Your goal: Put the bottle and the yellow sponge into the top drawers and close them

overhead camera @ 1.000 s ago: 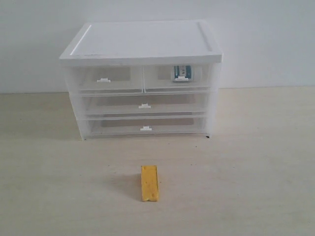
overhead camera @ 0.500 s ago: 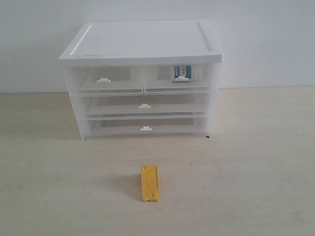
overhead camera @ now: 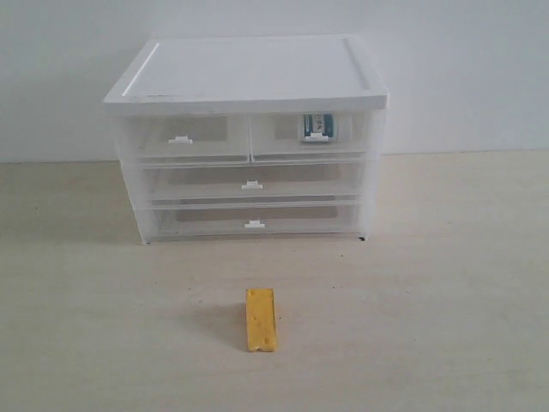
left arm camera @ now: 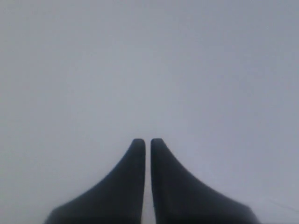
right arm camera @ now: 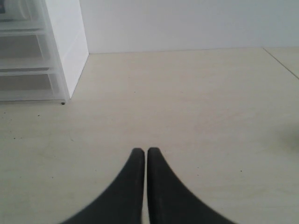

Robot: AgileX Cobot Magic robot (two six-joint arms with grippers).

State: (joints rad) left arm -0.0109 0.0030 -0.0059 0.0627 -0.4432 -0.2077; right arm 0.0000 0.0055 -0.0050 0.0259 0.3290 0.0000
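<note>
Bottle [overhead camera: 316, 127] inside 3 o'clock drawer [overhead camera: 279, 142] of top pair, label visible through translucent front. Drawer looks shut, so that half judged done.
Sponge [overhead camera: 261, 319] on tabletop [overhead camera: 446, 283], 6 o'clock of cabinet [overhead camera: 249, 73], well apart; lies in open, nothing beside it, easy pick.
9 o'clock drawer [overhead camera: 206, 142] shut, looks empty: likely sponge's place, needs opening first.
Left fingers [left arm camera: 133, 163], right fingers [right arm camera: 134, 170]: pressed together, holding nothing. Neither shows in exterior view.

Bottle [overhead camera: 316, 127] in right top drawer [overhead camera: 281, 137]; sponge [overhead camera: 261, 319] on table [overhead camera: 446, 283], before cabinet [overhead camera: 249, 73], well apart.
</note>
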